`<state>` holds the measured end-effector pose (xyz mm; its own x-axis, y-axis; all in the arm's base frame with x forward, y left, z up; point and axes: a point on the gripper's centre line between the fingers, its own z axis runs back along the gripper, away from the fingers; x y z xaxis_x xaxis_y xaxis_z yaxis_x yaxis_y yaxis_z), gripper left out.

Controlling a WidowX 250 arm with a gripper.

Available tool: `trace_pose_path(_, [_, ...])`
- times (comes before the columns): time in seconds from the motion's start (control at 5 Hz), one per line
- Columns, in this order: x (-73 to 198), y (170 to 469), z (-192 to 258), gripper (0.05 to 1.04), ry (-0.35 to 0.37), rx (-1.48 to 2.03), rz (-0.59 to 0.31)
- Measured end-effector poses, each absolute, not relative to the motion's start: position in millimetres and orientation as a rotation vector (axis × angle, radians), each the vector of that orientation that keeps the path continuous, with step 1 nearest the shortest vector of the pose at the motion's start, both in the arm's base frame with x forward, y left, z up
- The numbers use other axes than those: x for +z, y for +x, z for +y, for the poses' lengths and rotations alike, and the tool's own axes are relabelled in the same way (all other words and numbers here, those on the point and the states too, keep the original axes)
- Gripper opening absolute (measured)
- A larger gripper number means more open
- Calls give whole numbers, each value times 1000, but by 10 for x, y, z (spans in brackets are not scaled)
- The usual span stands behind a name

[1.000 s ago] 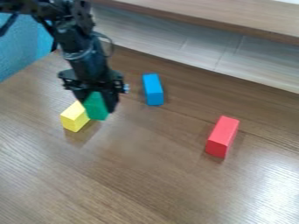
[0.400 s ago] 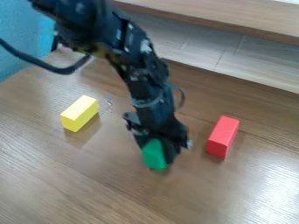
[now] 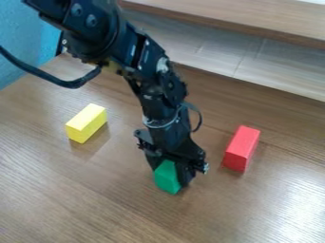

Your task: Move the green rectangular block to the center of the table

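Brown table (image 3: pixel 127 209), blue wall (image 3: pixel 22 38) beyond | our gripper (image 3: pixel 171 172) pinches green block (image 3: pixel 166 177), well in from the back edge (image 3: pixel 254 84), between yellow block (image 3: pixel 86 123) and red block (image 3: pixel 241 148) | placing, we judge | next: we should settle it flat, release, lift straight up

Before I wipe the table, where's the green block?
In the camera view, the green block is in the gripper, below centre, yellow block to its left, red block to its right.

Soft, fairly bright light covers the table (image 3: pixel 95 204), with whitish glare at lower right. Faint shadows edge the yellow block (image 3: pixel 86 123) and red block (image 3: pixel 241 148).
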<state>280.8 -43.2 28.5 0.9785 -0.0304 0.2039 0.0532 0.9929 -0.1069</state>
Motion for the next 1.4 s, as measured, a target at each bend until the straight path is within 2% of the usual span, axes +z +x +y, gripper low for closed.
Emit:
trace_pose_path(0.2, [266, 2791, -403, 648, -96, -48, -199])
trace_pose_path(0.4, [261, 2761, -348, 944, -92, -30, -178])
trace_pose_path(0.6, [287, 2744, -341, 1007, -89, -26, -170])
trace_pose_path(0.8, [497, 2801, -362, 1001, -103, -29, -224])
trace_pose_path(1.0, [905, 2927, -296, 1000, -155, 0, -324])
trace_pose_path(1.2, [1209, 2977, -154, 1000, -157, 46, -381])
trace_pose_path(1.4, [1333, 3022, 64, 1000, -122, 88, -403])
